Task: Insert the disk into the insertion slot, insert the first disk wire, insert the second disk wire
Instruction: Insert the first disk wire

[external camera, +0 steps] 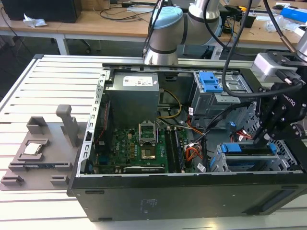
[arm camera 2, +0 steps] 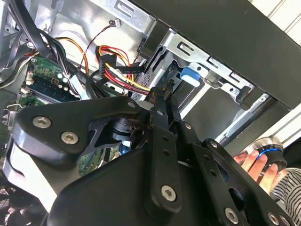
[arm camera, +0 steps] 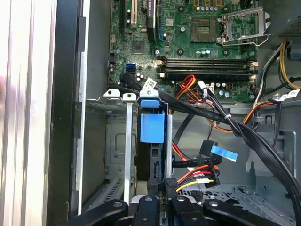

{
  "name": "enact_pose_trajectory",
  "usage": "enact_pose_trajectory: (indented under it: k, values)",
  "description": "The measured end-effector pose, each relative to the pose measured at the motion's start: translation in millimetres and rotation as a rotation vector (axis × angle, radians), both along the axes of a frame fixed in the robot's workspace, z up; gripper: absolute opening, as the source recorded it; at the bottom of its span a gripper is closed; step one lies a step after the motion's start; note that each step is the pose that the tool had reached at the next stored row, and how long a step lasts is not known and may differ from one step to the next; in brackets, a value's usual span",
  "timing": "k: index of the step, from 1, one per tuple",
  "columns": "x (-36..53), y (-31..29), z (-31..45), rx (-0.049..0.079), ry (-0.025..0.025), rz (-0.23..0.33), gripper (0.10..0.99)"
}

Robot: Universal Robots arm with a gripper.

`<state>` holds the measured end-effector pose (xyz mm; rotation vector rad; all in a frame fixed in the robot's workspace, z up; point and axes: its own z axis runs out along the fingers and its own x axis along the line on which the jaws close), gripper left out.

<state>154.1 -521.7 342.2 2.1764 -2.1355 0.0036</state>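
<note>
The disk [external camera: 249,149], in its blue carrier [arm camera: 152,125], sits inside the insertion slot [external camera: 288,162] of the grey drive cage at the exterior view's right. My gripper [external camera: 263,136] reaches down into the open case at the disk's rear edge. In both wrist views its fingers [arm camera 2: 157,108] stand close together, shut on the black connector [arm camera: 170,182] of the red, yellow and black disk wire [arm camera: 197,179], right at the disk's edge. A second black wire with a blue tag [arm camera: 223,153] hangs loose beside it.
The green motherboard [external camera: 139,148], the power supply [external camera: 132,93] and a taller cage with a blue latch [external camera: 211,82] fill the case. Thick black cables [arm camera: 254,136] cross near the gripper. A grey fixture [external camera: 43,153] lies on the table. A person's hand [arm camera 2: 256,162] rests outside the case.
</note>
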Motion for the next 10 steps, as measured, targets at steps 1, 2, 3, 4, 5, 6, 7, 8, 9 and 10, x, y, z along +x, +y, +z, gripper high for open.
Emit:
enact_pose_trajectory:
  k: [1, 2, 3, 4, 5, 6, 7, 8, 9, 10]
  values:
    - [0.0, -0.4, -0.4, 0.000, 0.0000, 0.000, 0.169]
    - [0.0, -0.8, -0.5, 0.000, 0.0000, 0.000, 0.169]
    - [0.0, -1.0, -0.6, 0.000, 0.0000, 0.000, 0.169]
    - [0.0, -1.6, -0.8, 0.000, 0.0000, 0.000, 0.169]
    - [0.0, -1.9, -0.9, 0.000, 0.0001, 0.000, 0.169]
    - [0.0, -2.2, -1.3, 0.000, 0.0000, 0.000, 0.169]
    - [0.0, -2.3, -1.7, 0.000, 0.0000, 0.000, 0.169]
    - [0.0, -2.4, -2.0, 0.000, 0.0000, 0.000, 0.169]
    - [0.0, -2.4, -2.3, 0.000, 0.0000, 0.000, 0.169]
    - [0.1, -2.5, -2.5, 0.000, 0.0001, 0.000, 0.169]
